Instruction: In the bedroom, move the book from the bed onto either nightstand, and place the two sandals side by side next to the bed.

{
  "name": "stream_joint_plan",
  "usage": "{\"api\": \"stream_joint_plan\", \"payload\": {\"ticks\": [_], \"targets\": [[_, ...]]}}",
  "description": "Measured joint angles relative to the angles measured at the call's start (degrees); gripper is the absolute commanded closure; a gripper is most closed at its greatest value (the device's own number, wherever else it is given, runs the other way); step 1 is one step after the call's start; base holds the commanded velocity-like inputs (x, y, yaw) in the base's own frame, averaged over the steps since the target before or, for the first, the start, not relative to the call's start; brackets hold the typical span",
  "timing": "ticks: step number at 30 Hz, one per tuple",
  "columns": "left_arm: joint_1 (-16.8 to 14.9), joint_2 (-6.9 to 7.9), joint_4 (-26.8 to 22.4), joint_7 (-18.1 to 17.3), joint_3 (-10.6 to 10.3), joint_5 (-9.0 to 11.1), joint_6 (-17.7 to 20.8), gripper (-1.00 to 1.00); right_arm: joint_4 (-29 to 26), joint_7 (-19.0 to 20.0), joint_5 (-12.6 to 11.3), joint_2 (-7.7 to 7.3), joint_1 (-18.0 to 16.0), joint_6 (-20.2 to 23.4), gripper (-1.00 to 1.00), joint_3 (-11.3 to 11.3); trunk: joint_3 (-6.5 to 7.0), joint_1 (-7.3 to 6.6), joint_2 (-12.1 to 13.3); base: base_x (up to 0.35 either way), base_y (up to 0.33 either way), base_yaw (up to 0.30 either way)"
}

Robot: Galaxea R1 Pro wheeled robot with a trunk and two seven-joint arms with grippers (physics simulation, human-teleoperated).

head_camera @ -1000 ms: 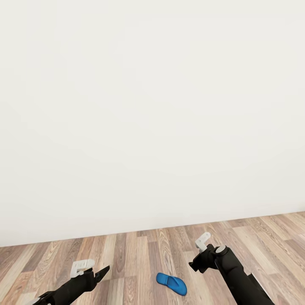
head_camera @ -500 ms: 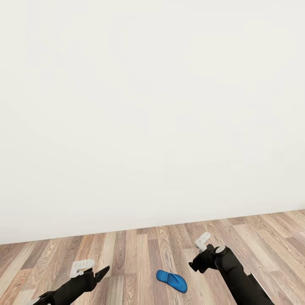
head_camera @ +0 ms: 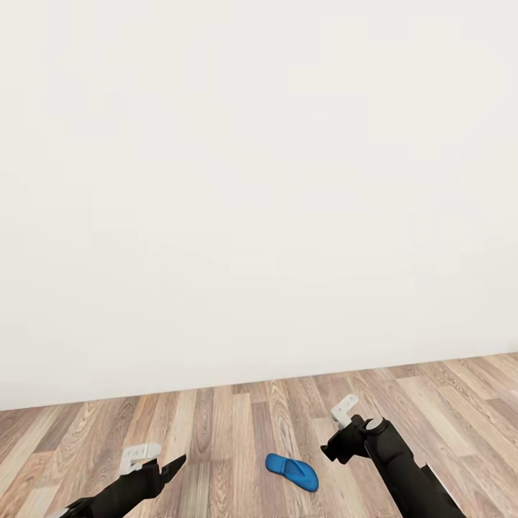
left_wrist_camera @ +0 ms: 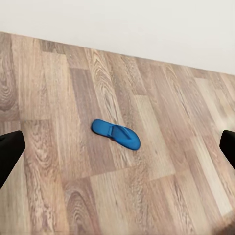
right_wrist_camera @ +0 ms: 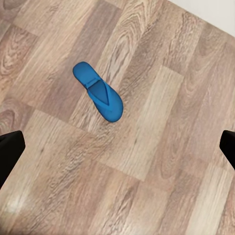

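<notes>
Low on the wood-plank floor (head_camera: 216, 424), between our two arms, lies one blue sandal (head_camera: 291, 471), flat and strap side up, well apart from the white wall (head_camera: 259, 180) that rises beyond the boards. We see it from the head camera with its rounded heel toward our left arm and its broader toe toward our right.

Our left arm (head_camera: 119, 493) comes in from the lower left corner, its black forearm angled up and toward the middle, a small white bracket (head_camera: 140, 453) perched on top near the wrist. The left pincer (head_camera: 173, 466) juts forward as a dark pointed shape above the floor, short of the sandal and touching nothing. In the left wrist view its two dark fingertips (left_wrist_camera: 10, 154) stand at the opposite edges of the picture, spread wide, with the sandal (left_wrist_camera: 116, 134) lying on the bare boards between them and farther off.

Our right arm (head_camera: 403, 467) rises from the lower right, thicker and more upright, bent at the wrist so that the right pincer (head_camera: 332, 450) faces toward the sandal from just beside it, also held above the floor. A white bracket (head_camera: 344, 410) sits on this wrist too. In the right wrist view the fingertips (right_wrist_camera: 11, 149) sit far apart at either edge, released, with the sandal (right_wrist_camera: 98, 98) on the floor beyond them at a slant across the planks.
</notes>
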Motion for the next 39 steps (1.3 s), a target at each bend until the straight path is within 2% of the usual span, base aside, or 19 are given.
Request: {"api": "stream_joint_plan", "payload": {"ticks": [39], "targets": [[0.0, 0.09, 0.1, -0.1, 0.1, 0.0, 0.0, -1.0, 0.1, -0.2, -0.1, 0.03, 0.0, -0.1, -1.0, 0.0, -7.0, 8.57, -15.6, 0.0, 0.0, 0.0]]}}
